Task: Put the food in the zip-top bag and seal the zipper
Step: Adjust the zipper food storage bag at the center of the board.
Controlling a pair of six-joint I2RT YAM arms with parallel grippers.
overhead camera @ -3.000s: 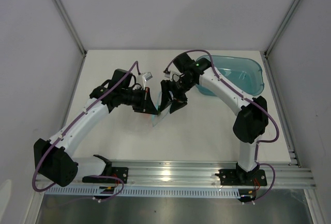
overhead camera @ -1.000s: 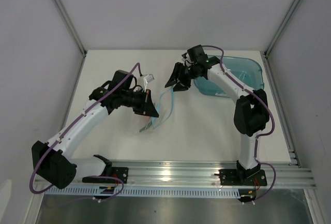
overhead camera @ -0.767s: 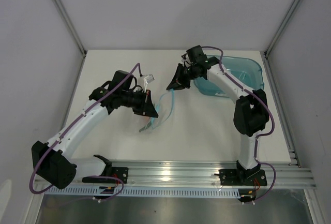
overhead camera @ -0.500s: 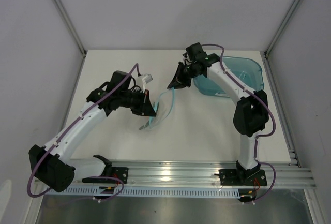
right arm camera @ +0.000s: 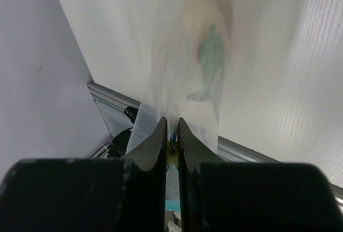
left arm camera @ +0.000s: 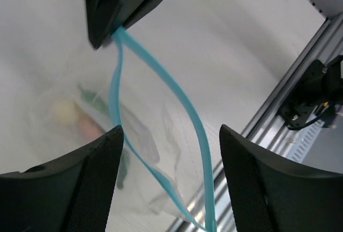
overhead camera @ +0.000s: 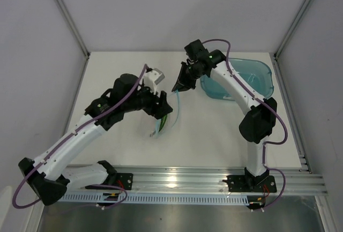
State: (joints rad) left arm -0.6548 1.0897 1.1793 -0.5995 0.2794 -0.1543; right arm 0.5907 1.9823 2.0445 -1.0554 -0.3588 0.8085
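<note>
It's a blur through the clear crinkly zip-top bag (right arm camera: 182,71): the food (right arm camera: 209,44) shows only as a peach smudge, a cream blob and a dark green streak. The right gripper (right arm camera: 171,127) is pinched tight on the light blue zipper strip (left arm camera: 187,115), arm arched leftward, holding the bag up over the white desk (overhead camera: 214,130). The left gripper (overhead camera: 161,106), arm stretched forward, stands wide apart astride the strip, gripping nothing.

Left gripper (left arm camera: 170,135) spread, right gripper (right arm camera: 172,135) pinched.
</note>
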